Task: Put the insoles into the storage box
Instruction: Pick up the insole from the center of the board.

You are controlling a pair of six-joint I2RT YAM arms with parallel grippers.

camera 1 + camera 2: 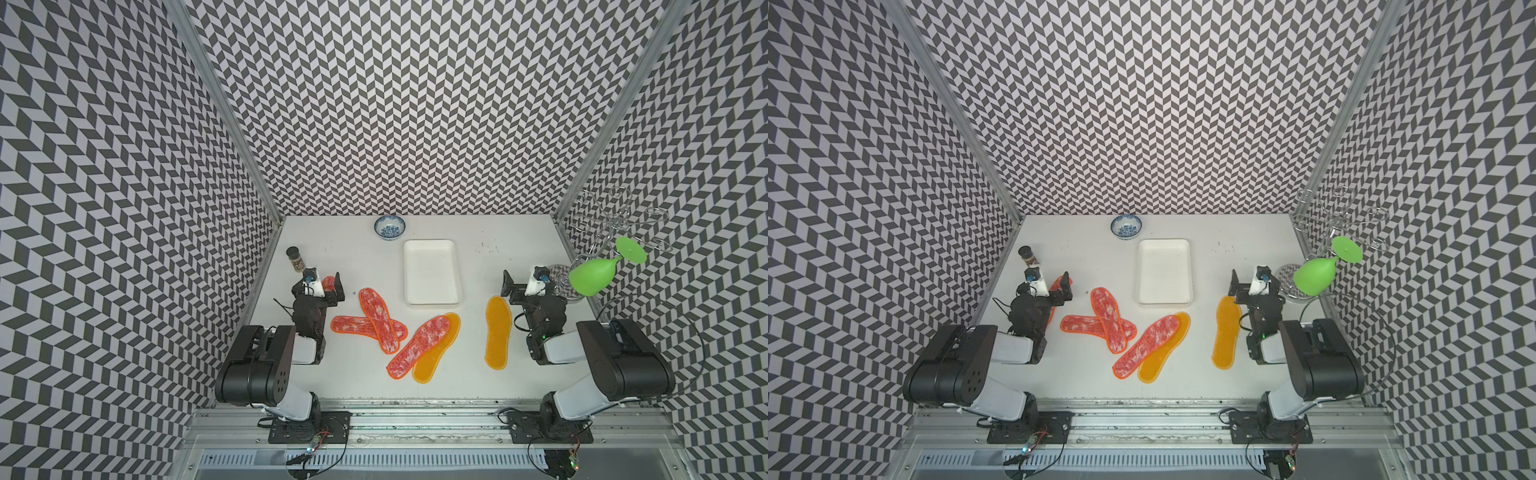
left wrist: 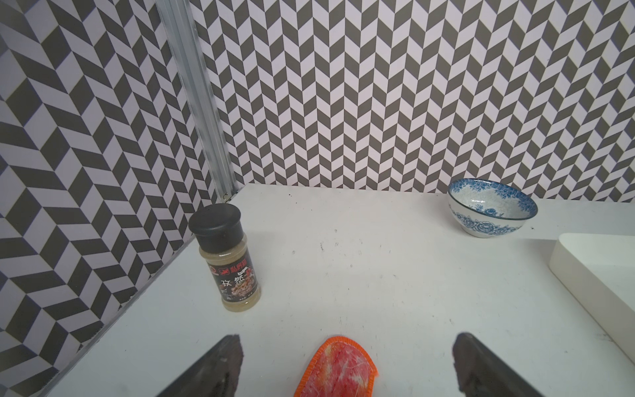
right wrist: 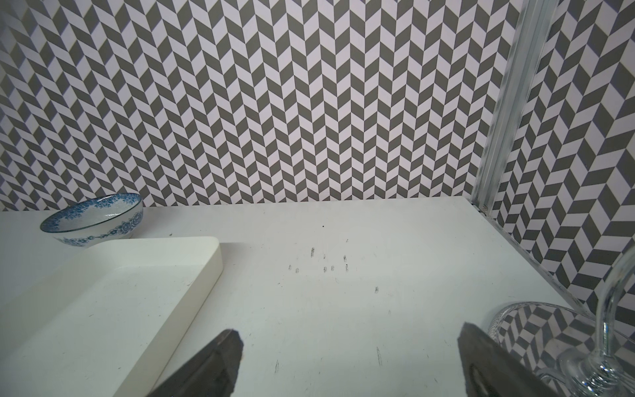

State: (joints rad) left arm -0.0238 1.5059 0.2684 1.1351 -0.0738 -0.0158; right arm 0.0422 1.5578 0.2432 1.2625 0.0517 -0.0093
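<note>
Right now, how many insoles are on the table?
6. One red insole peeks from under the left end effector; two red ones cross mid-table; a fourth red overlaps a yellow one; another yellow lies by the right arm. Others may be hidden.

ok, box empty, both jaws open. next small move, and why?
Probably lower the left gripper and close on the mottled insole: in the left wrist view its rounded end lies between the open jaws, nothing is held, and the storage box is empty. The right gripper has no insole between its jaws.
</note>
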